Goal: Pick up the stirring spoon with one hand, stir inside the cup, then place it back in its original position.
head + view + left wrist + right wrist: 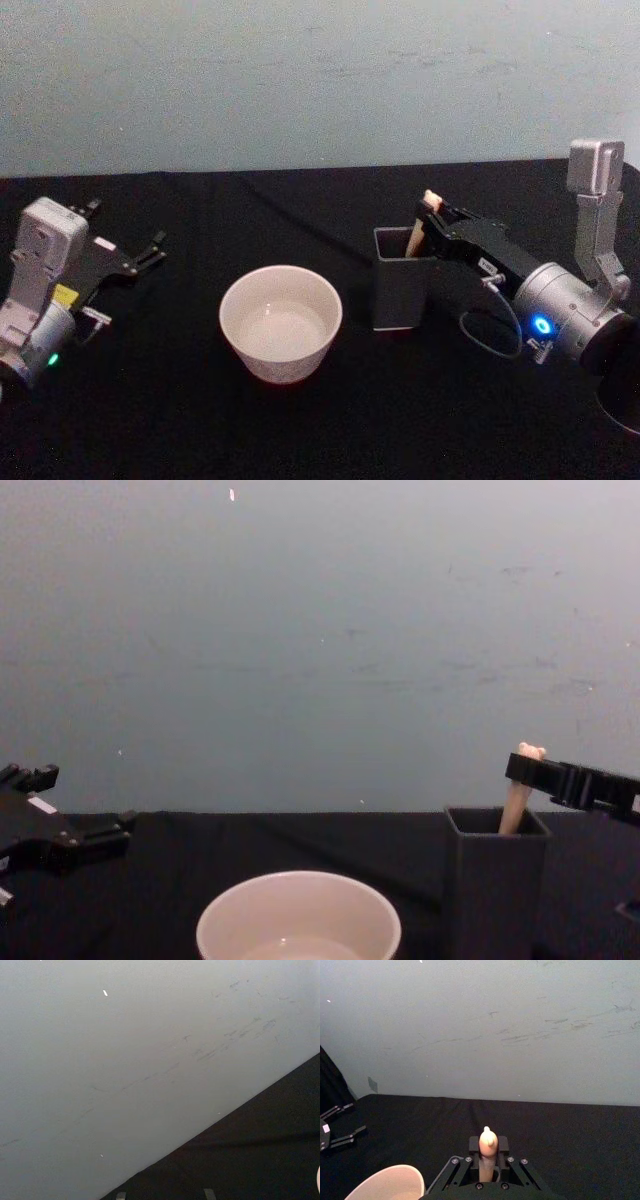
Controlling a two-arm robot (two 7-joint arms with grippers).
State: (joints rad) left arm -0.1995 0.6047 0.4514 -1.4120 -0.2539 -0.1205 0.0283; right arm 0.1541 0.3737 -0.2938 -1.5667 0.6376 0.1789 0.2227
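The right gripper (pixel 432 222) reaches in from the right side of the black counter (pixel 180 420), its arm stretched low and nearly level toward the dark grey holder box (pixel 403 285). Its jaws are closed onto the handle of the stirring spoon (pixel 424 218), just below the little bear head. In the right wrist view the cream handle (pixel 488 1156) stands upright between the two black fingers (pixel 474 1146), pinched on both sides.

The spoon rises out of the holder's open top, leaning slightly; its metal bowl is hidden inside the box. From the chest view the handle (pixel 518 798) pokes above the holder's rim (pixel 495 832) with the gripper (pixel 535 770) clamped near its tip.

The cup (pixel 281 322) sits on the counter just to the left of the holder, apart from it, wide and cream-white, with what looks like a little clear liquid at the bottom.

The left gripper (pixel 150 250) rests far off at the left edge of the counter, its jaws spread apart and holding nothing.
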